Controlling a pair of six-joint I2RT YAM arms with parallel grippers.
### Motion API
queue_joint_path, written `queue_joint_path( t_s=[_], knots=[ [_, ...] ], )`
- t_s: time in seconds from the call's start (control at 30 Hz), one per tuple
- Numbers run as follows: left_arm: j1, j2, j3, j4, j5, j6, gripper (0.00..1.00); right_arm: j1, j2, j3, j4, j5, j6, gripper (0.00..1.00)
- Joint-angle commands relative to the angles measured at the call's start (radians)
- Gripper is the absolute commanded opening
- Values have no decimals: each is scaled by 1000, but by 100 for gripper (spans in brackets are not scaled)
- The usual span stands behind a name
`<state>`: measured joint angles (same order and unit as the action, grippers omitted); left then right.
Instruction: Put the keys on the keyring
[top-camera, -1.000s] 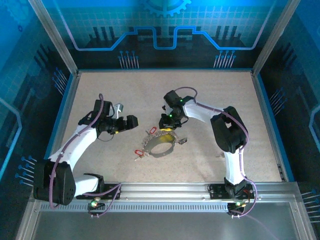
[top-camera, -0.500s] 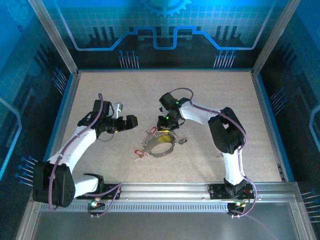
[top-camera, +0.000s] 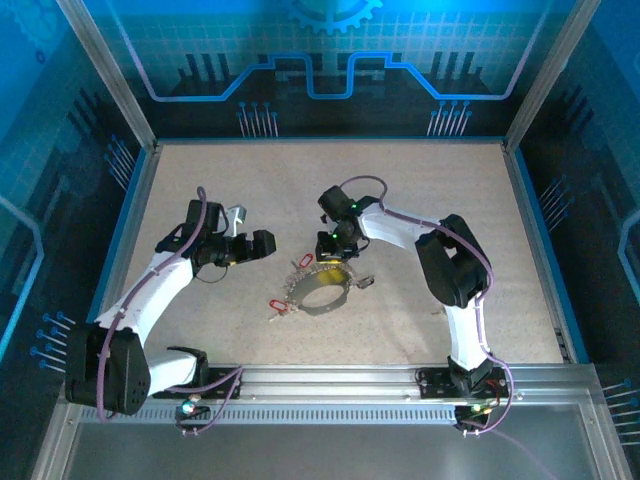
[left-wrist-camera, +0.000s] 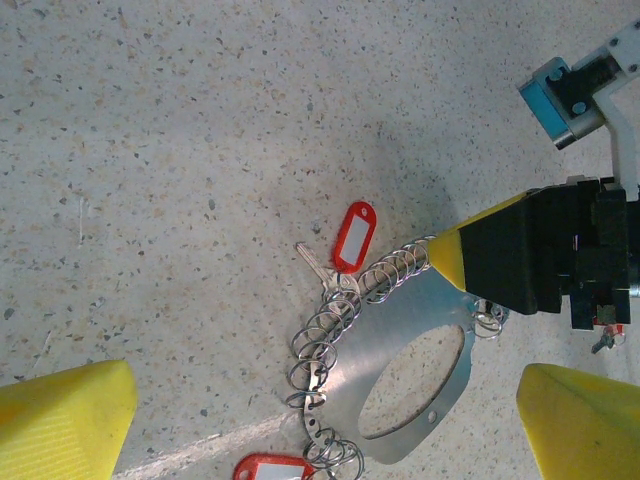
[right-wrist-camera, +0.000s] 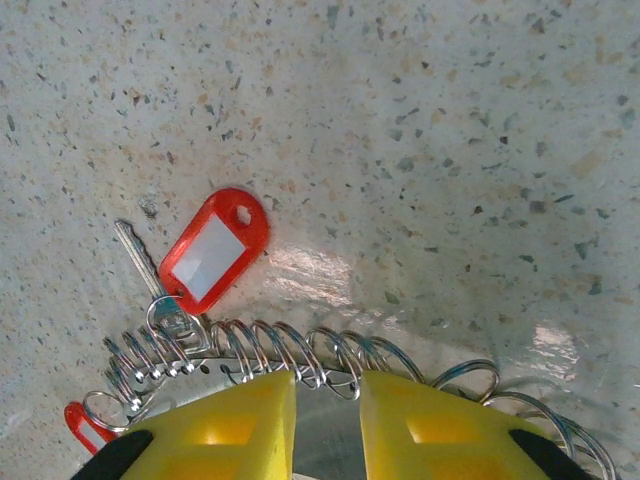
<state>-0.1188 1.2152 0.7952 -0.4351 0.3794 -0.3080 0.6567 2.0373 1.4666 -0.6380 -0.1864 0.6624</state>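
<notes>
Near edge: both arm bases on the rail. Just beyond, one of the keys (top-camera: 278, 306) with a red tag lies on the speckled worktop (top-camera: 420, 190), near-left of the keyring (top-camera: 322, 311).

Keyring (left-wrist-camera: 400, 315) lies flat mid-worktop, small wire loops crowded along its left rim. A second red-tagged key (left-wrist-camera: 352, 233) sits at the far-left rim among them.

Right gripper (top-camera: 335, 262) is down on the far rim. Fingers narrow, rim and loops (right-wrist-camera: 280, 352) in the gap; actual pinch cannot be told. Tag (right-wrist-camera: 215, 247) just beyond the fingertips.

Left gripper (top-camera: 258, 245) hovers well left of the ring, fingers (left-wrist-camera: 60, 425) wide apart, holding nothing.
</notes>
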Motion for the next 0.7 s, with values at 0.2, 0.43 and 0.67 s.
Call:
queue_joint_path(
  t_s=[0.2, 0.43, 0.67],
  knots=[
    [-2, -14, -1, 12, -9, -1, 99, 21, 22, -21, -15, 44, 44, 16],
    [-2, -5, 4, 8, 21, 3, 99, 34, 31, -13, -35, 89, 45, 15],
    [-2, -3, 5, 7, 19, 6, 99, 41, 40, -22, 6, 55, 61, 17]
  ],
)
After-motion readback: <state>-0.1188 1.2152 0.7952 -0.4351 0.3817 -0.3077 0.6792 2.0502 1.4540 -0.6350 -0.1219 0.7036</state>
